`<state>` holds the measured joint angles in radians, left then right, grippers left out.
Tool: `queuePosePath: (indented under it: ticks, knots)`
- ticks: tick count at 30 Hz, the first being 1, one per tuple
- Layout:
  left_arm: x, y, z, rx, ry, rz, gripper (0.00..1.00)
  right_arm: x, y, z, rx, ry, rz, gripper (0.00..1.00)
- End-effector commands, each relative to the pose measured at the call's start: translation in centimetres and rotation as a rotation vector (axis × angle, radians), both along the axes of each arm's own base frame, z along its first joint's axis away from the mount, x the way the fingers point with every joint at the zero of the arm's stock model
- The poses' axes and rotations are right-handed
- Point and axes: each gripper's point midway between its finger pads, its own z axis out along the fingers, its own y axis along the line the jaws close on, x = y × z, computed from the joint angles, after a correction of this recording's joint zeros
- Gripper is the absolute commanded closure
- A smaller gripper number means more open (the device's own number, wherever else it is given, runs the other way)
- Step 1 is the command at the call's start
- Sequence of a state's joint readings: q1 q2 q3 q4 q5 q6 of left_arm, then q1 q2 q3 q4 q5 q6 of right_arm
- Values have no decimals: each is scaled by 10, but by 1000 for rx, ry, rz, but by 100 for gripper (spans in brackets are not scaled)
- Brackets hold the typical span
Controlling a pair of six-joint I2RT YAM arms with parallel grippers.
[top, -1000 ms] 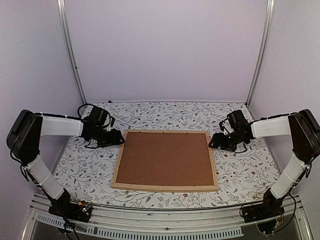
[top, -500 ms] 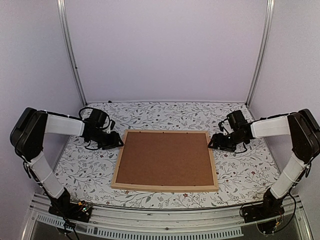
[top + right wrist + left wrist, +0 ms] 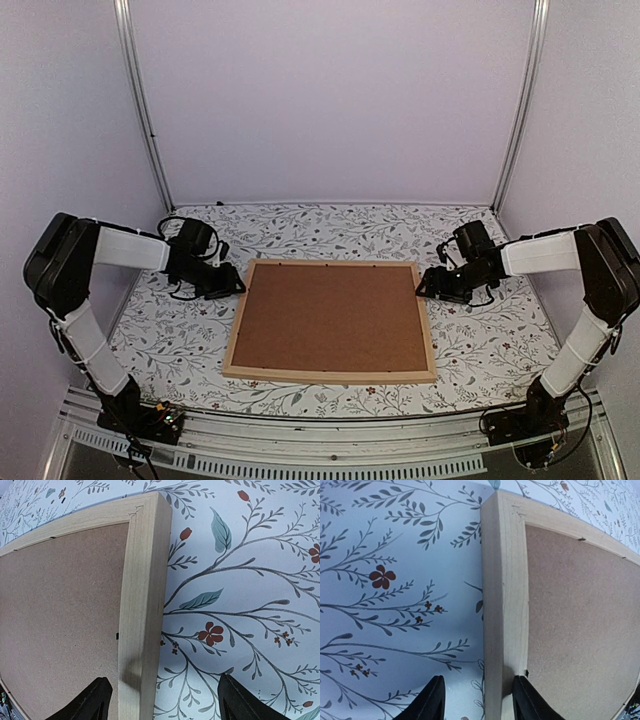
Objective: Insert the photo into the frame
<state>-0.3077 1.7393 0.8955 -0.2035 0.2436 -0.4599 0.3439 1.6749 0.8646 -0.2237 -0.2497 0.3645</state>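
Top external view, nearest you: the floral tablecloth [image 3: 170, 340] covers the table, and the frame [image 3: 330, 375] lies flat in the middle of it. The brown backing board [image 3: 330, 318] is set inside its light wooden rails. Farther back, your left gripper [image 3: 228, 283] sits low at the frame's left rail, near the far-left corner. Your right gripper [image 3: 430, 283] sits at the right rail, near the far-right corner.

On the left wrist view, the jaws stand apart and straddle the rail. One is over the cloth, clear of the outer edge, and the other is at the rail's inner edge by the board. On the right wrist view, the jaws are spread wider, one over the board and one over the cloth. The rail passes between them unclamped.
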Motion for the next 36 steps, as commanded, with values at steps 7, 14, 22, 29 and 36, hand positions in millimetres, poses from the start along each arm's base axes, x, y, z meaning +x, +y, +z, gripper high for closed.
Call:
queuePosePath:
  ticks: [7, 14, 22, 29, 36]
  knots:
    - [1, -5, -18, 27, 26, -14, 52, -3, 4, -10, 24, 21, 18, 28]
    - [-5, -16, -23, 67, 37, -39, 52, -7, 9, -22, 45, 54, 29, 38]
    - [-8, -26, -26, 106, 40, -79, 52, -10, 16, -31, 44, 75, 46, 46]
    - [-10, -41, -30, 182, 49, -150, 52, -9, 20, -36, 25, 82, 59, 50]
    - [-17, -56, -39, 289, 69, -223, 52, -9, 21, -45, 8, 100, 73, 52]
